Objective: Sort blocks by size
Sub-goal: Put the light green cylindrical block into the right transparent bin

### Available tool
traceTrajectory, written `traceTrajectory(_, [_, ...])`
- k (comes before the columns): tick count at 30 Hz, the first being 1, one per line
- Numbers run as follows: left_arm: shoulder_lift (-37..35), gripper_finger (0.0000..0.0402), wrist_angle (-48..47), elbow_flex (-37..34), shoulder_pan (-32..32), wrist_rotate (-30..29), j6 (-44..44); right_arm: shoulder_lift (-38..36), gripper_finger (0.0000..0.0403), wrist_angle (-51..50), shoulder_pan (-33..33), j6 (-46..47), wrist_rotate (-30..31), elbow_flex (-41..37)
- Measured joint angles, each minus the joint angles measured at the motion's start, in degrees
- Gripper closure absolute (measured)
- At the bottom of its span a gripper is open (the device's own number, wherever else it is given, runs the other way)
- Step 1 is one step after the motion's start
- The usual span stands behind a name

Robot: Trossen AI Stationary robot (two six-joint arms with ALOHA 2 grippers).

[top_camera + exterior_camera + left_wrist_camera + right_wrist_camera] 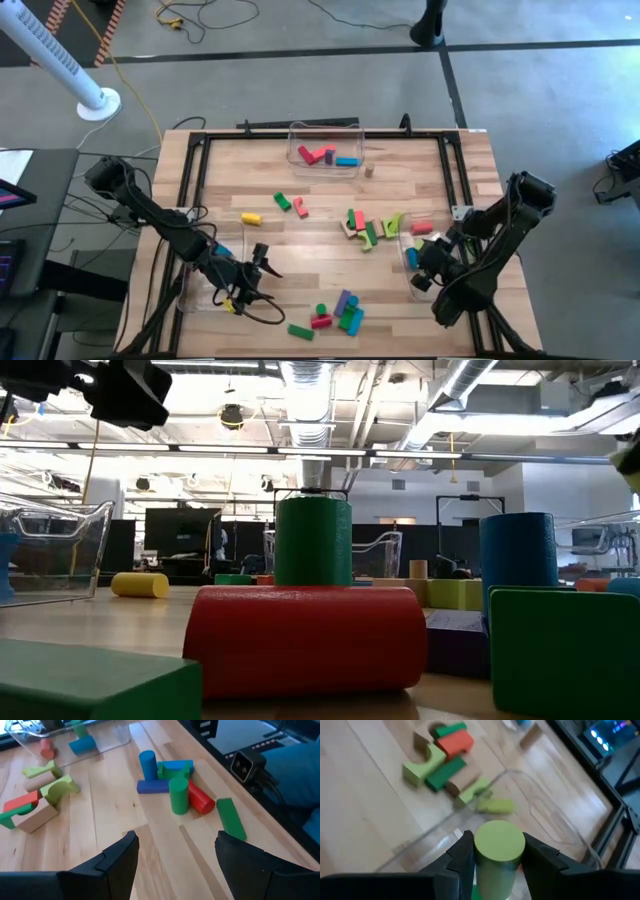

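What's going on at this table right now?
A two-arm robot is sorting toy blocks into clear bins. The right gripper is shut on a light green cylinder and holds it over the clear bin at the table's right edge. The left gripper is open and empty, near the left front of the table, facing a small cluster with a green cylinder and a red cylinder. More blocks lie loose mid-table, and a far bin already holds a few.
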Motion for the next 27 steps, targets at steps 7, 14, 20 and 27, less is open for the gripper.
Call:
traceTrajectory(7, [0.0, 0.0150, 3.6, 0.0, 0.0, 0.0, 1.4, 0.0, 0.0243, 1.2, -0.3, 2.1, -0.8, -3.7])
traceTrajectory(14, [0.0, 0.0150, 6.4, 0.0, 0.0, 0.0, 3.4, -0.1, 0.0243, 4.7, -1.8, 2.2, -4.5, -8.6])
traceTrajectory(20, [0.0, 0.0150, 6.3, 0.0, 0.0, 0.0, 3.4, -1.3, 0.0243, 7.7, -2.1, 2.2, -5.0, -10.9])
traceTrajectory(27, [0.0, 0.0150, 6.3, 0.0, 0.0, 0.0, 3.2, -4.4, 0.0235, 10.4, -2.5, 4.0, -5.0, -12.7])
